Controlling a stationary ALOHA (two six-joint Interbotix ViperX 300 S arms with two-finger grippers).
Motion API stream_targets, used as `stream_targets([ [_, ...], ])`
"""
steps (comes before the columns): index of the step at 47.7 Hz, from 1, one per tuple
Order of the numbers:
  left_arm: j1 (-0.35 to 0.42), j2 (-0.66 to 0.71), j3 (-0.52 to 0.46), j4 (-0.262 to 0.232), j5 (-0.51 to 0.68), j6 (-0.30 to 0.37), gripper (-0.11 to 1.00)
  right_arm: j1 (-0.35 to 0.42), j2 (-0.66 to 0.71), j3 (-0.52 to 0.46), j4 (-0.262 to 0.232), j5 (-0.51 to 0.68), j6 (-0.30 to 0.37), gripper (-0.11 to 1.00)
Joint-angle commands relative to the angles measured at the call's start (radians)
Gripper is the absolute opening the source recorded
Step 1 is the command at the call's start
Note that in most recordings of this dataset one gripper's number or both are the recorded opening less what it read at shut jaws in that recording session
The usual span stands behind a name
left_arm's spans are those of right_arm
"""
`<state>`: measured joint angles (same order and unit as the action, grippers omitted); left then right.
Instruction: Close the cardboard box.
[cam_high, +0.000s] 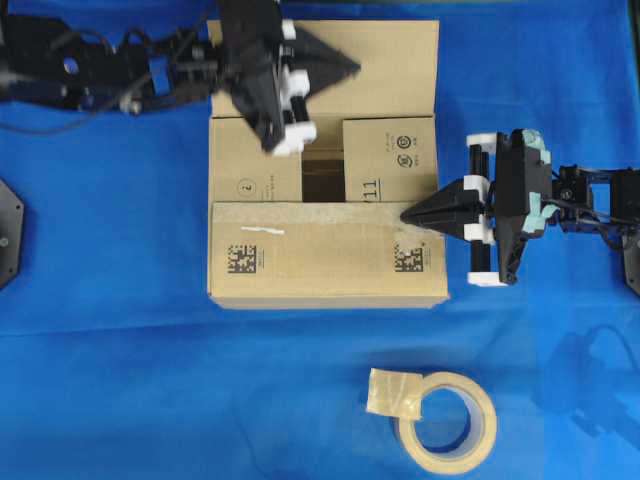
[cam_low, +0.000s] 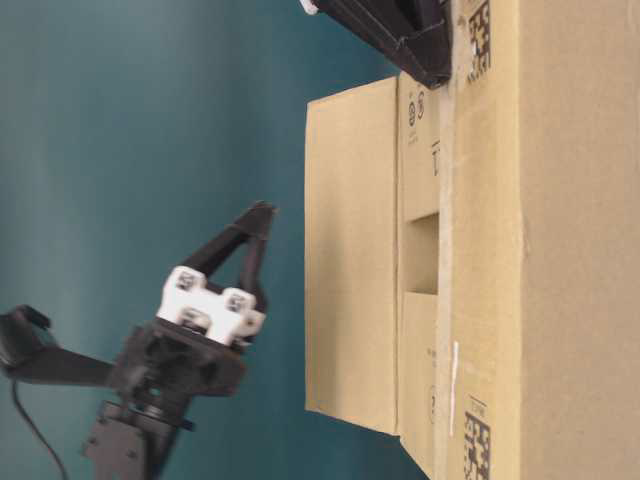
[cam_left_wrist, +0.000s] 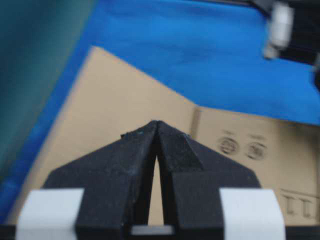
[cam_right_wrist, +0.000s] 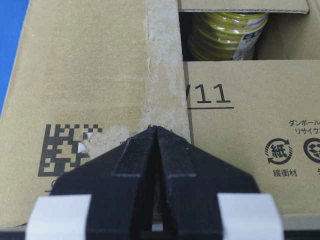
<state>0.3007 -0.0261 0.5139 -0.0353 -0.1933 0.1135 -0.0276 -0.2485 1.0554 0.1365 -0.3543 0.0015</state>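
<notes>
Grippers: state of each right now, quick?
Left gripper: shut, holding nothing, above the cardboard box.
Right gripper: shut, empty, tip on the near flap.

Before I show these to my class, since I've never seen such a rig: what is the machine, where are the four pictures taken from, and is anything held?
Two robot arms work over a blue table. One picture looks down from above, one from table level, and two from cameras on the wrists. The left claw hangs over the cardboard box's far flap; the right claw rests at the near flap's taped edge. Both are shut, holding nothing. The box is partly closed, with a gap in the middle. A tape roll lies nearby.
</notes>
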Motion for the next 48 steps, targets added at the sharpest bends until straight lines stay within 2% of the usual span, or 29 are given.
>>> stream_targets([
  [1, 0.035, -0.026, -0.066, -0.002, 0.061, 0.023, 0.00, -0.006, -0.003, -0.014, 0.003, -0.006, -0.002, 0.00],
  [12, 0.121, 0.031, -0.190, -0.002, 0.247, 0.089, 0.00, -0.006, -0.003, -0.012, 0.003, -0.006, -0.002, 0.00],
  [30, 0.210, 0.140, -0.393, -0.002, 0.618, 0.107, 0.00, -0.006, -0.003, -0.012, 0.003, -0.008, -0.002, 0.00],
  [42, 0.213, 0.204, -0.451, -0.002, 0.795, 0.107, 0.00, -0.006, -0.003, -0.011, 0.003, -0.008, -0.002, 0.00],
  [48, 0.213, 0.204, -0.453, -0.002, 0.808, 0.106, 0.00, -0.006, -0.003, -0.011, 0.003, -0.008, -0.002, 0.00],
])
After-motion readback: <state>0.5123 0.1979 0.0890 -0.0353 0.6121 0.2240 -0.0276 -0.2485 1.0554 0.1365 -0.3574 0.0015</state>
